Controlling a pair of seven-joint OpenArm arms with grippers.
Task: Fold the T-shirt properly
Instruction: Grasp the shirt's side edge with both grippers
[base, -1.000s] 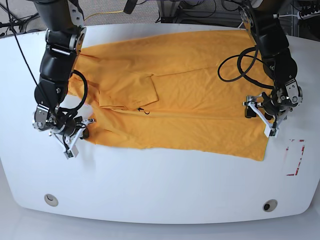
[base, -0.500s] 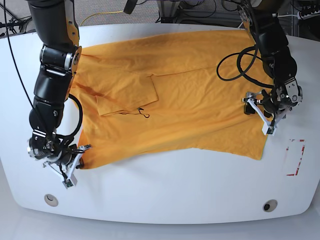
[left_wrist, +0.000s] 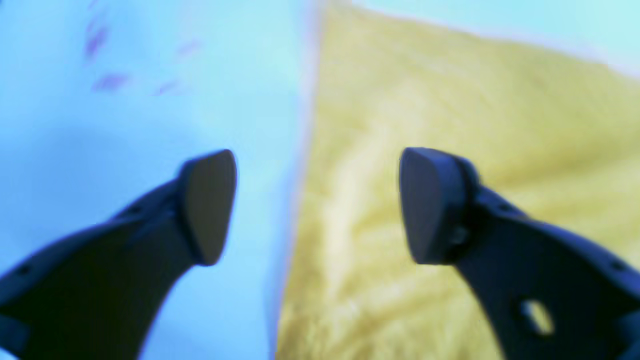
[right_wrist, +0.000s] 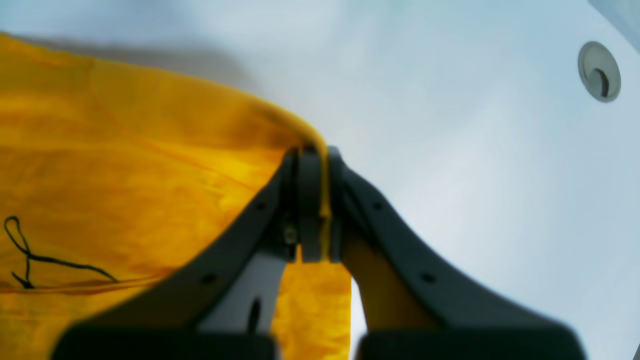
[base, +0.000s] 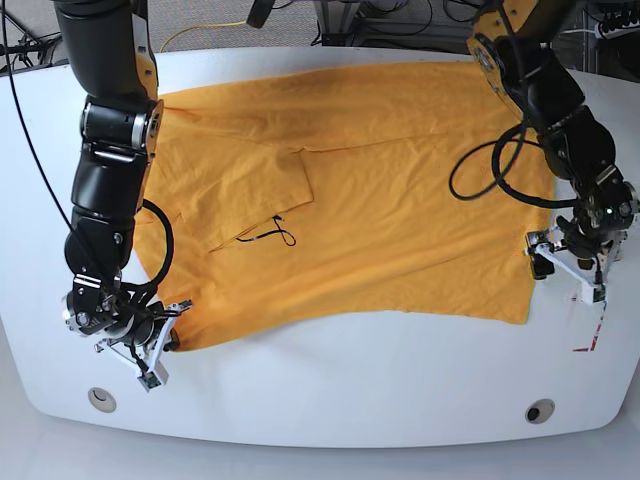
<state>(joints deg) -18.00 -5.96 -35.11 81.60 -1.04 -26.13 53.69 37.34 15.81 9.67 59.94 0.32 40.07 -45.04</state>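
Observation:
The orange-yellow T-shirt (base: 380, 190) lies spread across the white table (base: 330, 390), with one sleeve folded onto the body. In the base view my right gripper (base: 165, 345) is shut on the shirt's front left corner. The right wrist view shows that gripper (right_wrist: 315, 200) pinching the hem, with T-shirt fabric (right_wrist: 125, 190) stretching away to its left. My left gripper (base: 560, 272) is at the shirt's right edge, open. In the left wrist view the left gripper (left_wrist: 317, 205) straddles that edge, one finger over the bare table (left_wrist: 125, 100) and the other over the T-shirt (left_wrist: 475, 100).
A black thread (base: 265, 235) lies on the shirt near the folded sleeve. Two round holes (base: 101, 399) (base: 540, 411) sit near the table's front edge, and red marks (base: 590, 315) show at the right. Cables run behind the table.
My right gripper has dragged the shirt's left corner toward the front edge. The left gripper has slid right and forward to the shirt's edge.

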